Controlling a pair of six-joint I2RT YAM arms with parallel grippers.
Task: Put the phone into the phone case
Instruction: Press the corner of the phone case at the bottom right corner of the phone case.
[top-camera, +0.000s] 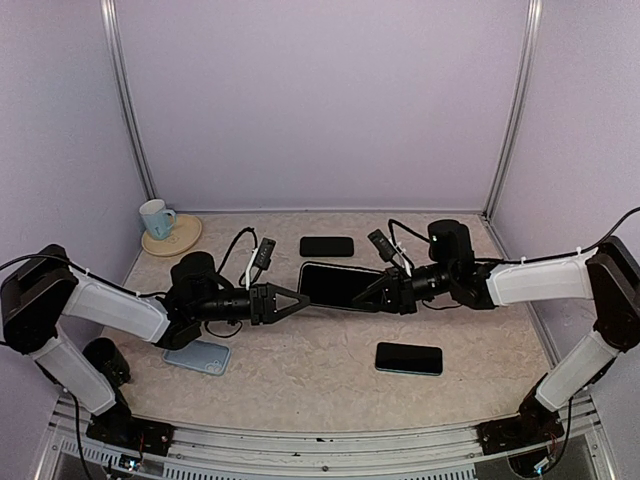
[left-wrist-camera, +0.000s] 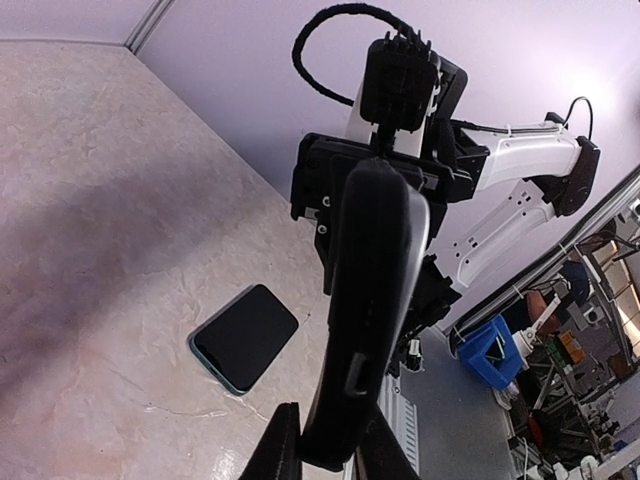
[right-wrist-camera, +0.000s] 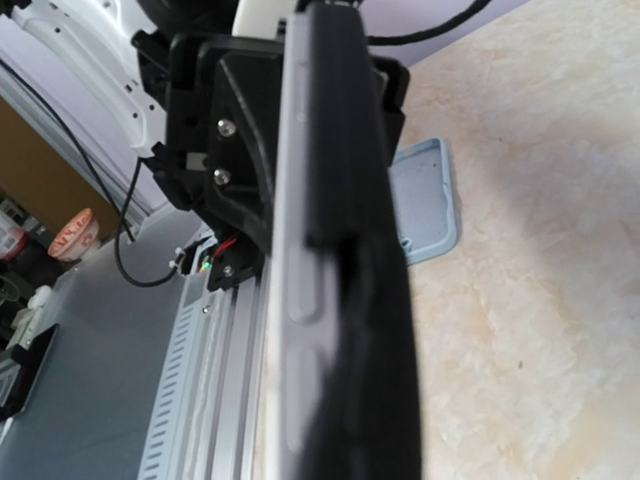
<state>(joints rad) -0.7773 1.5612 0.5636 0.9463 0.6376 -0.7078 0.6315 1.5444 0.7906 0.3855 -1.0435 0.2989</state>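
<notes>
— Over the beige marbled table (top-camera: 300, 385), from the sides, our left gripper (top-camera: 300, 300) and right gripper (top-camera: 362, 297) each clamp an end of the flat black rectangular phone (top-camera: 335, 283).
— Left wrist: our fingers (left-wrist-camera: 272, 450) nip only its tip; it could pivot.
— Right wrist: edge-on, thin hold; a tug could drop it.

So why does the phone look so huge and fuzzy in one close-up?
Right wrist view: the phone sits almost against the lens, so it blurs and fills the frame; the case behind looks sharper. Left wrist view: crisper, with a soft shadow on the table. Top view: even light.
</notes>
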